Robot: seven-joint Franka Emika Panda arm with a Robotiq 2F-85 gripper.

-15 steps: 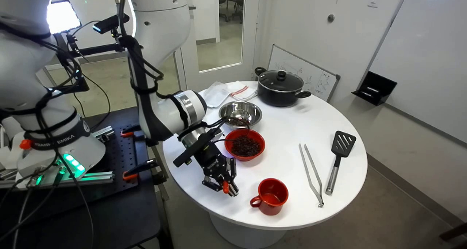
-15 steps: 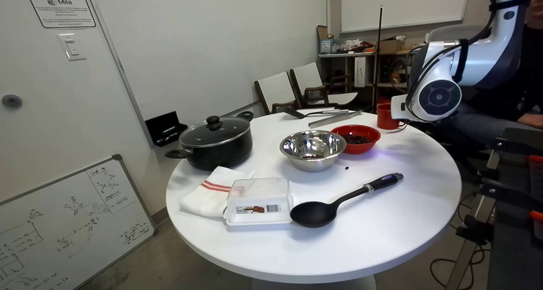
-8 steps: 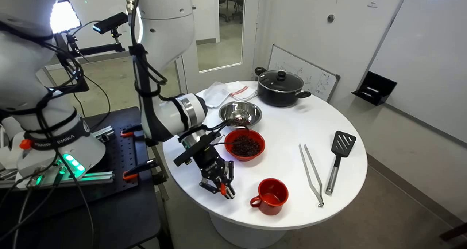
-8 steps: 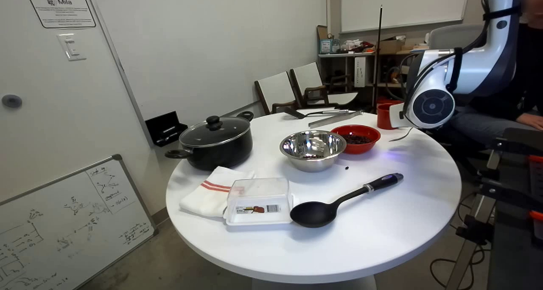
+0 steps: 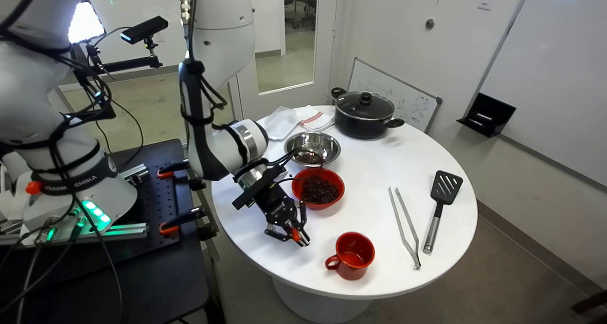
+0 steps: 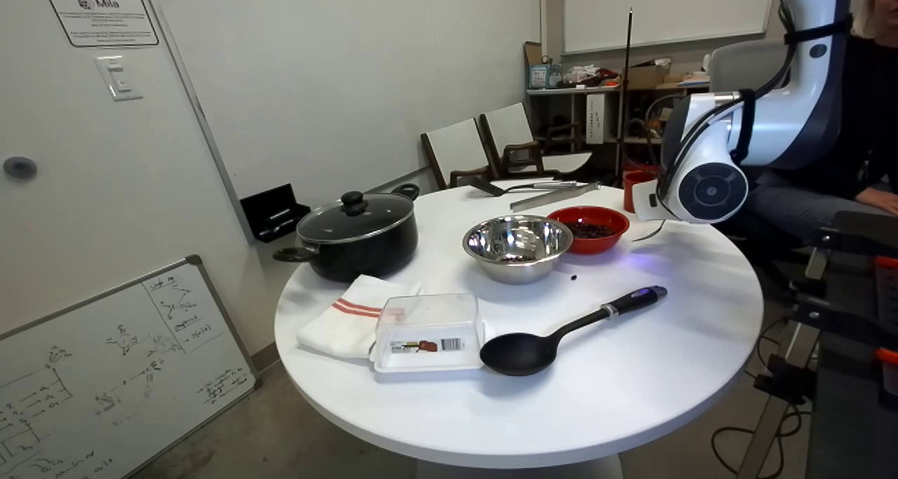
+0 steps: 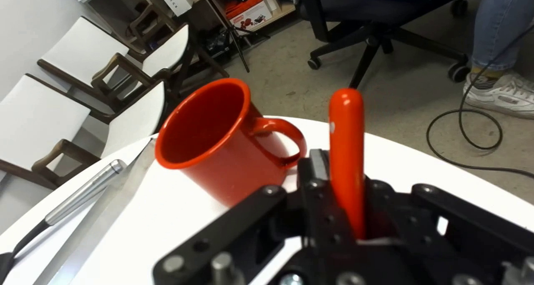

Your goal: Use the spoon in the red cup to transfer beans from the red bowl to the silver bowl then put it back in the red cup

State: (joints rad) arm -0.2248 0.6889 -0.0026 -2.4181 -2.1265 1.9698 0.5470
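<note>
My gripper (image 5: pixel 302 237) is shut on the orange-red handle of the spoon (image 7: pixel 347 151), with a finger on each side. The handle also shows in an exterior view (image 5: pixel 296 235). The spoon's head is not clearly visible; a thin grey curve (image 6: pixel 649 232) below the wrist may be it. The red cup (image 7: pixel 246 168) stands upright beside the gripper, near the table edge; its visible inside shows no utensil. The red bowl (image 5: pixel 335 174) holds many dark beans (image 5: pixel 318 191). The silver bowl (image 5: pixel 333 143) beside it holds a few beans. The arm hides the gripper in an exterior view.
A black lidded pot (image 5: pixel 364 122), metal tongs (image 5: pixel 409 241) and a slotted spatula (image 5: pixel 445 193) lie around the table. A large black spoon (image 6: pixel 519 353), clear plastic box (image 6: pixel 428 328) and towel (image 6: pixel 344 325) lie beyond the bowls. One loose bean (image 6: pixel 574 278) is on the table.
The wrist has come lower. The gripper, still holding the spoon, has shifted slightly towards the red bowl. The cup and bowls have not moved.
</note>
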